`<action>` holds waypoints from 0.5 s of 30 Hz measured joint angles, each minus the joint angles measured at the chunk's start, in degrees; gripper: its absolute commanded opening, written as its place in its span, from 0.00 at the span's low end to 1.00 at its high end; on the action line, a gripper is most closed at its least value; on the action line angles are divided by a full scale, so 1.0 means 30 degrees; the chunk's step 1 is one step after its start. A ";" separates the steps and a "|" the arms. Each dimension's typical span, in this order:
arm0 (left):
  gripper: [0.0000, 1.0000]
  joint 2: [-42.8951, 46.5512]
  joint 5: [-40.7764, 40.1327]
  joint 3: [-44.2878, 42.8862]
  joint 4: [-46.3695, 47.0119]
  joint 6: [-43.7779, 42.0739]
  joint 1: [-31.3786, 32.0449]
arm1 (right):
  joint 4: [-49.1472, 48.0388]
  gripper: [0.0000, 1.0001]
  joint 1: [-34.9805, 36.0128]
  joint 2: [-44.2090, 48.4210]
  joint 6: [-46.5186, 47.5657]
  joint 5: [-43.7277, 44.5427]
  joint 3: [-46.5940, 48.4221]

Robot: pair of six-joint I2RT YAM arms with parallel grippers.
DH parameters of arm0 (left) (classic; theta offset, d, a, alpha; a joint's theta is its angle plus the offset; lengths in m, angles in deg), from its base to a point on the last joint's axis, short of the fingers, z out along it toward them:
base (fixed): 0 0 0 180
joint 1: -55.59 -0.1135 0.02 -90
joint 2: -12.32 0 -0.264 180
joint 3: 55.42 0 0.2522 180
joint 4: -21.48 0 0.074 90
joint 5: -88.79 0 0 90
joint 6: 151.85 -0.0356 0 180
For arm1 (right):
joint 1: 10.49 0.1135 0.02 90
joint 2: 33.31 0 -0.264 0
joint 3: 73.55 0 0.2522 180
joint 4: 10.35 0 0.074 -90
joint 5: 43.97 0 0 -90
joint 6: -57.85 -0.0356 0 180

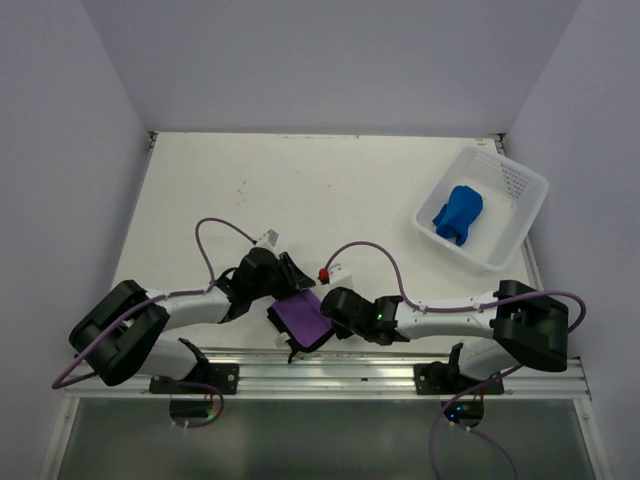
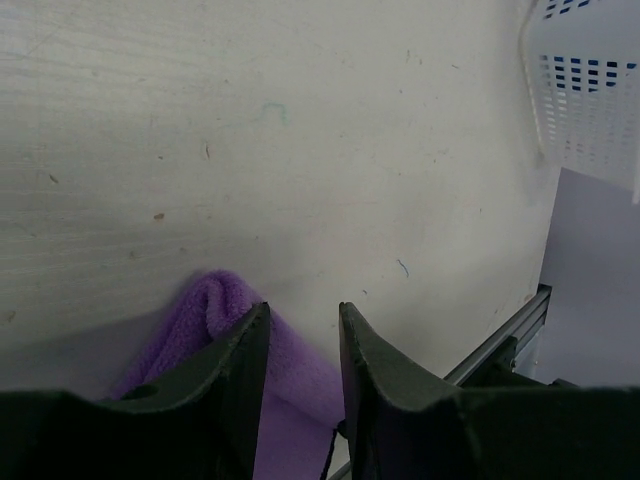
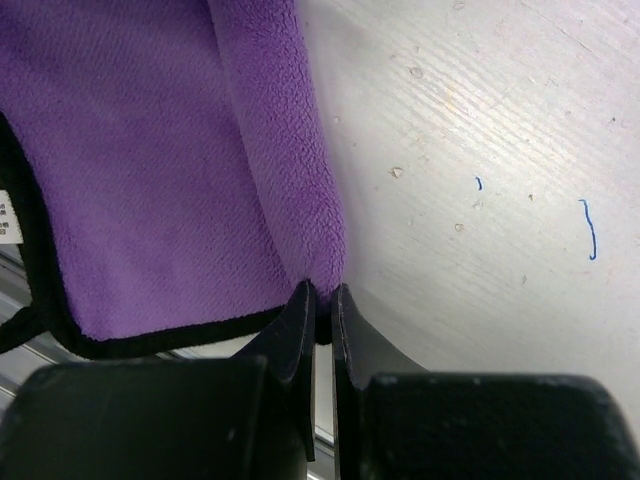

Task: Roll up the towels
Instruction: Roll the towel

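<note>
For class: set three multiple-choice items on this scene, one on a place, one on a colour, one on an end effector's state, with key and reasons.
1. Where is the blue towel? A. in the white basket; B. under the left arm; C. on the near rail.
2. What colour is the other towel? A. green; B. purple with black trim; C. yellow.
3. How is the left end effector? A. shut on the basket; B. shut on the blue towel; C. open.
Key: 1 A, it lies bunched inside the basket; 2 B, the right wrist view shows purple pile with black edging; 3 C, its fingers stand apart over the purple fold.
</note>
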 measured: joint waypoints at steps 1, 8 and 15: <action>0.38 -0.0109 -0.0066 0.0000 -0.0015 -0.0095 0.0007 | 0.0007 0.00 0.0044 -0.0007 0.0000 0.0044 0.0000; 0.37 -0.0168 -0.0372 -0.0313 -0.1100 -0.0809 0.0036 | 0.0000 0.00 0.0270 -0.0087 -0.0007 0.0328 0.0036; 0.36 0.0342 -0.0962 -0.0809 -0.2688 -0.1661 0.0262 | 0.0007 0.00 0.0474 -0.0357 -0.0007 0.0583 0.0226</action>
